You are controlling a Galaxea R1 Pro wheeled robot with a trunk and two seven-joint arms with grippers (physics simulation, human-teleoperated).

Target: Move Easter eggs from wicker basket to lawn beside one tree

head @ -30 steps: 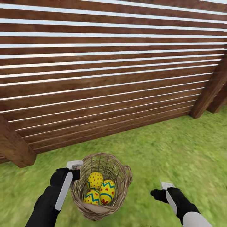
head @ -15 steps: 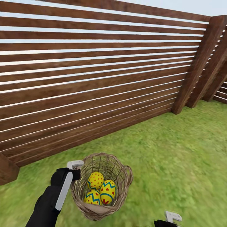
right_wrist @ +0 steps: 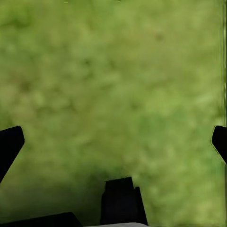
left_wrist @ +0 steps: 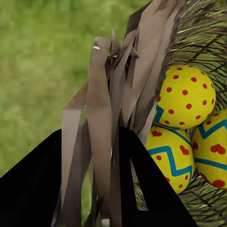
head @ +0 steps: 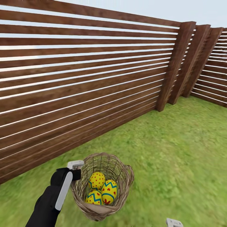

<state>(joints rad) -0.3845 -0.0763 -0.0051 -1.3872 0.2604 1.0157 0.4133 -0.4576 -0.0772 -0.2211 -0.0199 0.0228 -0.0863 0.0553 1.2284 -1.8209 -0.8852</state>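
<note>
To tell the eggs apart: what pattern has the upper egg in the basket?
Yellow with red dots and a blue zigzag band, best in the left wrist view: upper egg.

Left arm reaches forward, its gripper (left_wrist: pixel 101 189) clamped on the basket (head: pixel 121 176) rim, one finger on each side. Right gripper (right_wrist: pixel 113 142) hangs spread wide, fingers (right_wrist: pixel 9 144) pointing down.

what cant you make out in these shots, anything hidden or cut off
- Right gripper: cut off by the head view's bottom edge.
- Wicker basket: its base is hidden behind its own front wall in the head view.
- Lowest Easter egg: partly hidden by the other eggs and the basket wall.
- Left gripper: jaws' tips buried in the wicker.
</note>
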